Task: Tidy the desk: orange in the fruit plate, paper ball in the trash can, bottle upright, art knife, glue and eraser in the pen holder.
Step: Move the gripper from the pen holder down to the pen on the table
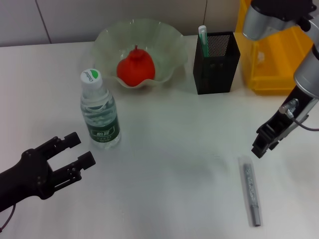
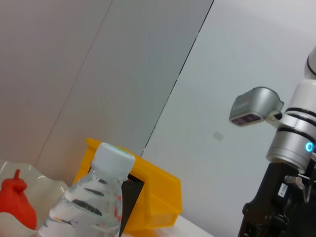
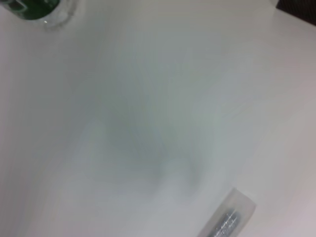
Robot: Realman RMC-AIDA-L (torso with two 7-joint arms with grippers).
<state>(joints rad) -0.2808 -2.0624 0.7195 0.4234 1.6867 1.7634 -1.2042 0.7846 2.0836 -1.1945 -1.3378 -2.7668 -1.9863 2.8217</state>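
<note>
Bottle [image 1: 100, 110] stands upright on the white desk [image 1: 174, 149], white cap with green logo on top, green label round its lower half, clear water inside. Left pincer [image 1: 79, 150] sits low, near the bottle on its front-left side, black fingers [image 1: 66, 141] spread apart with nothing between them, tips pointing toward the bottle base without touching. Behind the bottle, a clear wavy-rimmed fruit plate [image 1: 172, 47] holds a red-orange fruit-shaped object [image 1: 135, 67] with a small stem. Further right of the bottle, level with the plate, a black mesh pen holder [image 1: 217, 62] stands upright with a green-and-white stick [image 1: 203, 36] poking out at its left corner. A yellow bin [image 1: 271, 64] stands beyond the holder at the desk's right edge. Right pincer [image 1: 261, 146] hangs well right of the bottle, angled down over the desk, holding nothing; cannot tell how far its fingers are parted. A silver-grey art knife [image 1: 251, 189] in a clear sleeve lies flat on the desk, well to the bottle's front-right, just below the right pincer, not touched.
</note>
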